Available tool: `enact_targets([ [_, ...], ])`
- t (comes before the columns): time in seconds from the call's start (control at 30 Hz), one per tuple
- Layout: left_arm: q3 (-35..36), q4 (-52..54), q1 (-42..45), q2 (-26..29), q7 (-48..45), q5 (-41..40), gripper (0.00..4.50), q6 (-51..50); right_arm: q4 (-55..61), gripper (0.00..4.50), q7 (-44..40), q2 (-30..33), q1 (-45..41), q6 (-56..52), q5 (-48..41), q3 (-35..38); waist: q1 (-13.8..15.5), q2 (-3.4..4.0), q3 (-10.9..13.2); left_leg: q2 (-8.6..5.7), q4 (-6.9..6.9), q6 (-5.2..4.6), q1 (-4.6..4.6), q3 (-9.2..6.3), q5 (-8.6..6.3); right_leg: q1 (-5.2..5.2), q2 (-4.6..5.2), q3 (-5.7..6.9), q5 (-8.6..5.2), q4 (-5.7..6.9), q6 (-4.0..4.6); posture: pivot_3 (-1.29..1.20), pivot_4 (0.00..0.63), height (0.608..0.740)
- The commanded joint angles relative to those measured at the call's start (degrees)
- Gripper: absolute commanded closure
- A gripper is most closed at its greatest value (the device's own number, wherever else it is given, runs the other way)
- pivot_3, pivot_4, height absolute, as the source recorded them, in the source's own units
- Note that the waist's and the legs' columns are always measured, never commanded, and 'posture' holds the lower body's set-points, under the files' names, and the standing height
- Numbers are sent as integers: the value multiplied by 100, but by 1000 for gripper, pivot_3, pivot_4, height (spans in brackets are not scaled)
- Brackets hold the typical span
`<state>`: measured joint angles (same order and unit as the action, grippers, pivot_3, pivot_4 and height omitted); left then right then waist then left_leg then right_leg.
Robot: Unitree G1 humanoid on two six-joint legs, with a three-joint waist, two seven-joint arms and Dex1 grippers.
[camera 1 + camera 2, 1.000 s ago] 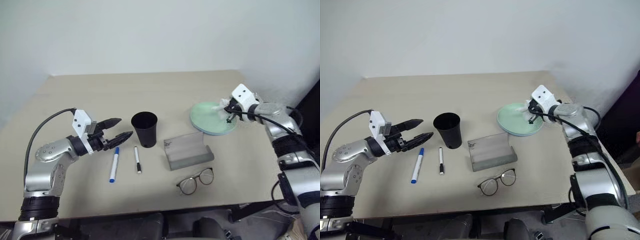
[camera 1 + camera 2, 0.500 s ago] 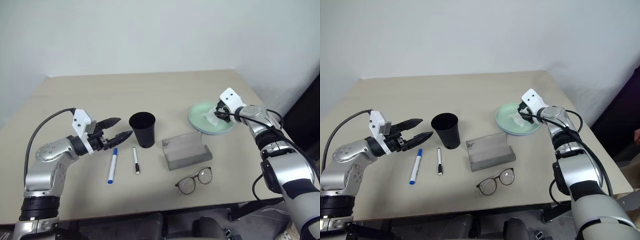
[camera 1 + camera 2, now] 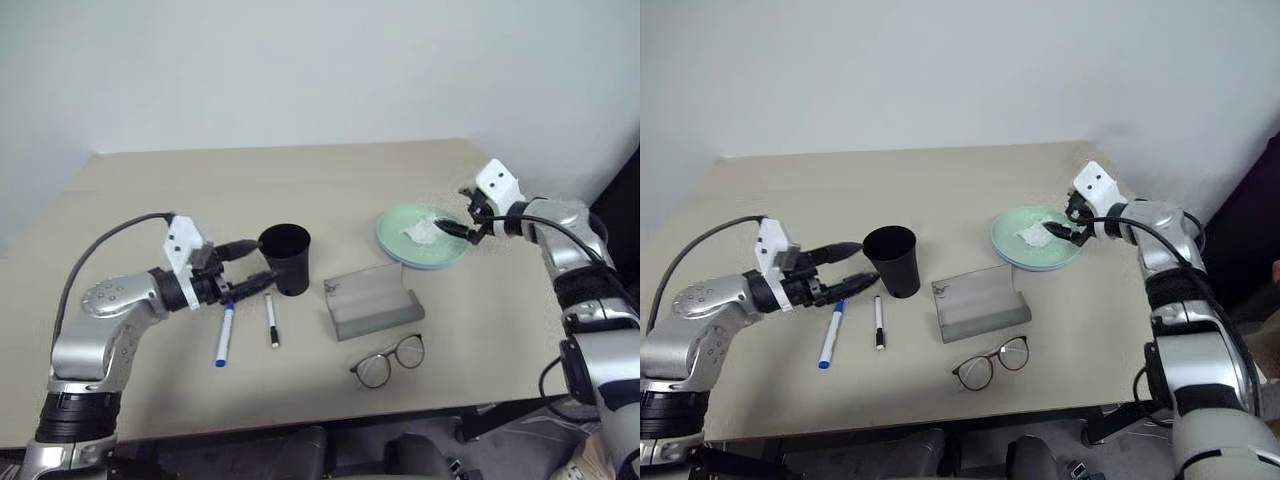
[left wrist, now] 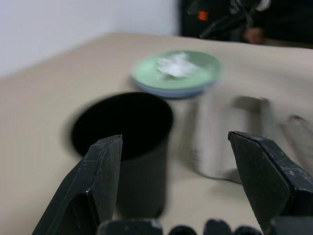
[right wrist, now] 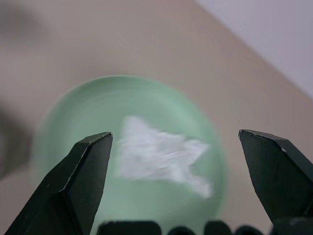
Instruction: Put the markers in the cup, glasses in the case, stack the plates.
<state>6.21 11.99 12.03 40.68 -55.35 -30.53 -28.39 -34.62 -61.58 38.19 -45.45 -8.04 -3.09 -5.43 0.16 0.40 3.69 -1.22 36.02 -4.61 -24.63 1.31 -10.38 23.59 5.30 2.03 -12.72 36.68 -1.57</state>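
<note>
Right hand (image 3: 462,226) spread, empty, poised at the right edge of the plates (image 3: 395,237): mint plate stacked on blue, crumpled tissue (image 3: 420,232) lying on top. Left hand (image 3: 252,268) spread, empty, just beside the cup (image 3: 286,258), above the blue marker (image 3: 224,334). Black marker (image 3: 270,320) lies beside it on the desk (image 3: 330,180). Case (image 3: 373,300) sits open mid-desk; glasses (image 3: 390,361) lie in front of it, near the desk edge.
</note>
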Motion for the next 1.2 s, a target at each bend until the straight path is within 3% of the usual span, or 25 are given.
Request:
enact_targets([
  [0.03,-368,428,159,-76,67,-120,845,-408,1161,35,-889,408,213,-563,-728,318,1,6,-1,0,2,-1,1,0,0,-2,3,0,0,0,0,0,0,736],
  [0.23,-1149,476,677,-432,168,-40,845,-955,1984,35,-1656,836,682,-1184,-1280,378,4,10,1,0,4,-2,7,0,-1,-3,43,26,9,3,-32,0,0,736],
  [0.37,-1531,431,989,-544,43,95,845,-918,2173,35,-1656,859,757,-1397,-1369,382,3,6,3,2,9,-2,1,0,-1,1,56,46,17,2,-34,0,0,736],
  [0.87,-1750,114,1378,-597,-243,409,845,-682,2190,35,-1371,874,923,-1413,-1286,330,34,3,3,-8,16,-3,-8,1,-1,18,57,32,21,-12,-30,0,0,736],
  [1.03,-1698,-1176,2091,-992,353,1300,845,451,2124,35,-1271,785,896,-1382,-1237,265,41,-3,4,-10,25,-9,-7,-1,-5,8,63,40,19,-14,-40,0,0,736],
  [1.2,-1626,-2184,2727,-1276,538,1603,845,820,2159,35,-1218,743,888,-1411,-1265,247,28,-5,3,-10,43,-10,-7,-5,-6,1,62,43,34,-12,-51,0,0,736],
])
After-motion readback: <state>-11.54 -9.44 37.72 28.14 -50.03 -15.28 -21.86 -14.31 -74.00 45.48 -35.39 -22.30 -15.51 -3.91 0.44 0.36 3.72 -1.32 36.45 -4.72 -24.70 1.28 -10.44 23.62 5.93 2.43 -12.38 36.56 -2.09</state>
